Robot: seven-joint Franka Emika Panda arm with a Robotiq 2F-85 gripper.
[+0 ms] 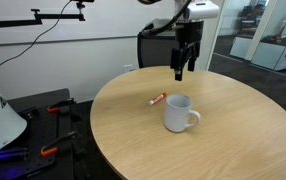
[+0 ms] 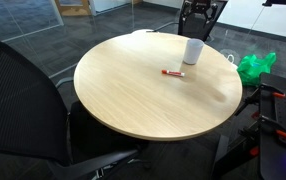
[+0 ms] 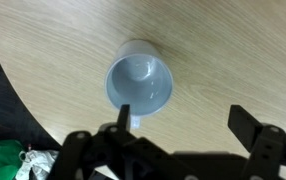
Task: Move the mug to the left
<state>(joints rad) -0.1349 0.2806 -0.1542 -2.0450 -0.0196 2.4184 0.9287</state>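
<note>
White ceramic mug (image 3: 140, 85) stands upright on the wooden table (image 3: 43, 50), below my gripper (image 3: 181, 114) and off-centre toward one finger. The jaws are spread wide and hold nothing. I'd centre over the rim, descend straight and pinch one wall, staying clear of the marker (image 1: 157, 99).

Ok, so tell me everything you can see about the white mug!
The mug is plain white and shiny, like ceramic. It is a round cylinder with one loop handle on its side. It stands upright, mouth up, on the round wooden table, fairly near the edge. The wrist view looks down into it, and it is empty. Only the table touches it. The red-and-white marker lies beside it but apart, and the open gripper hangs above without touching.
</note>
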